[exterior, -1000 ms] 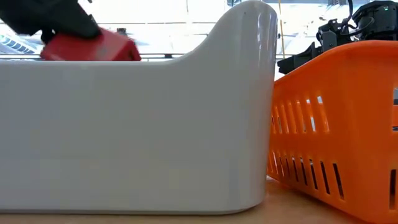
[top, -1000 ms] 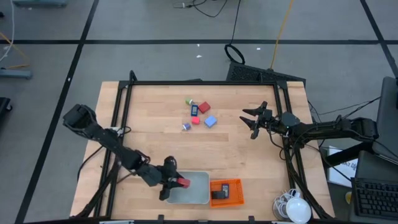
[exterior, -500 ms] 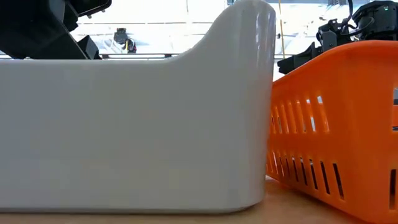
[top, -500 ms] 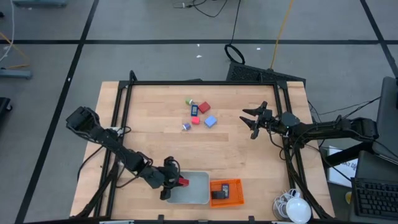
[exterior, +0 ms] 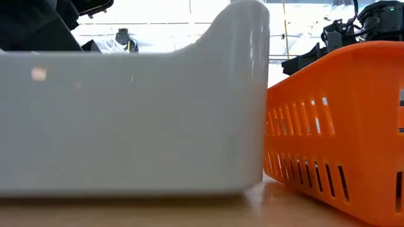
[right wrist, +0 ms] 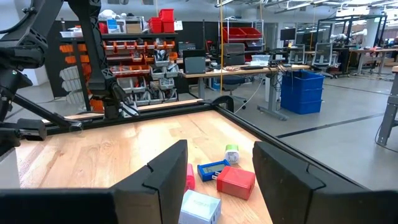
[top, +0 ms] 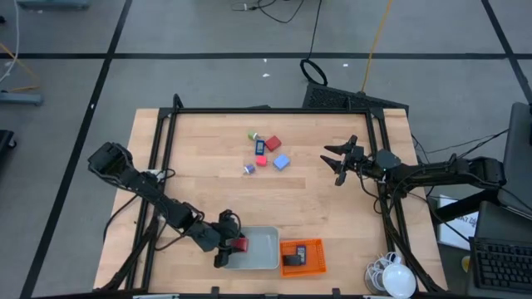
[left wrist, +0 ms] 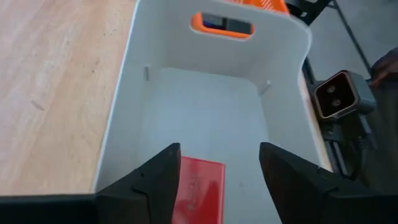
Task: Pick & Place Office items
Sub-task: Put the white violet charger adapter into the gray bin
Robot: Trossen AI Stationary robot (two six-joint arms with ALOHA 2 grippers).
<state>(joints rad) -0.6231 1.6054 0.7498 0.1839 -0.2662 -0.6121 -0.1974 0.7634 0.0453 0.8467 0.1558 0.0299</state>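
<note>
Left gripper (top: 229,246), seen from above, hung over the near end of the grey tray (top: 264,259), its fingers parted around a red block (top: 240,245) that looked to have just gone in. Beside the tray, touching it, stood the orange basket (top: 312,249) with two dark pieces inside. Well away, up the table, six small pieces waited in a cluster: a green one (top: 252,135), a white-blue one (top: 260,145), another red block (top: 273,143), a blue block (top: 281,162), a pink block (top: 261,161) and a small purple-topped piece (top: 248,169). By this count three items were stowed and most of the job remained. The right gripper (top: 337,163) idled off to one side of that cluster.

At table height, the tray's wall (exterior: 126,120) filled the frame with the basket's mesh (exterior: 341,126) pressed against it; the contents were hidden.

From the left wrist, the gripper (left wrist: 217,162) stood clearly open and held nothing, the red block (left wrist: 198,186) lying free on the tray floor (left wrist: 205,118) just below and between the fingers.

From the right wrist, that gripper (right wrist: 219,162) was partly open and empty, the cluster lying just ahead, the blue block nearest.

No brand, label or writing could be read in any view.
</note>
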